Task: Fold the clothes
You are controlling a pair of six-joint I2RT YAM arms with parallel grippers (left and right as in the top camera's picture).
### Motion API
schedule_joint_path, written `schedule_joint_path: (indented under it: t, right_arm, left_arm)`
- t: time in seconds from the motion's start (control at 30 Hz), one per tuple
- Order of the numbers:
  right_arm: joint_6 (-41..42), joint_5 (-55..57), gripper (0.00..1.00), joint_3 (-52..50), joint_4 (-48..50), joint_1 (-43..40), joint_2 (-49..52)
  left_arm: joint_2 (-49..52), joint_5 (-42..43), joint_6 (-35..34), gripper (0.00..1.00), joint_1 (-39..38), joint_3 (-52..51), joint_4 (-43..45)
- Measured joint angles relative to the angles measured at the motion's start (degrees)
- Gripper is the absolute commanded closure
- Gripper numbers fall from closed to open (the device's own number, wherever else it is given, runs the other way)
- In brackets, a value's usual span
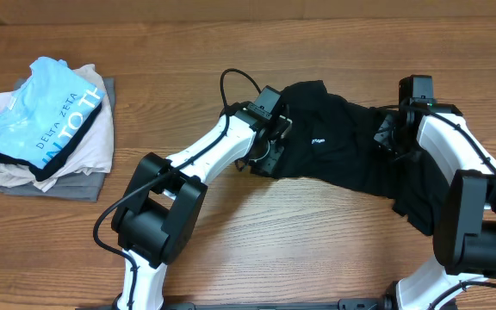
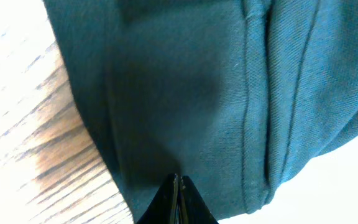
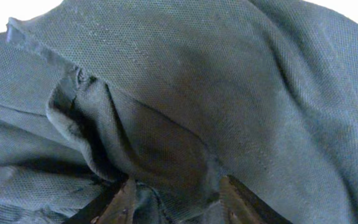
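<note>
The clothes [image 1: 334, 146], one black shirt, lie crumpled on the wooden table [image 1: 257, 232] right of centre, small white print facing up. My left gripper [image 1: 275, 131] is at the shirt's left edge. In the left wrist view it [image 2: 178, 182] is shut, its tips pressed together into the dark fabric [image 2: 185, 81] near a hem seam. My right gripper [image 1: 388, 136] sits on the shirt's right part. The right wrist view shows it [image 3: 178, 199] part open around a thick bunched fold of fabric [image 3: 197, 81] that fills the gap between its fingers [image 3: 124, 202].
A pile of folded garments [image 1: 46, 129] rests at the far left, a light-blue lettered shirt [image 1: 50, 112] on top. Bare wood [image 2: 36, 124] shows left of the shirt's edge.
</note>
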Motion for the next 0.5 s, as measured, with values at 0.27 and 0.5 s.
schedule_joint_path:
  t: [0.27,0.5]
  right_arm:
    - [0.7,0.0,0.89,-2.5,4.0,0.0,0.0]
    - [1.8,2.4,0.91,-3.8,5.1,-0.7,0.0]
  left_arm:
    - [0.0,-4.4,0.0,0.96,0.9,0.0,-4.9]
    - [0.0,-5.6,0.0,0.96,5.3,0.0,-7.3]
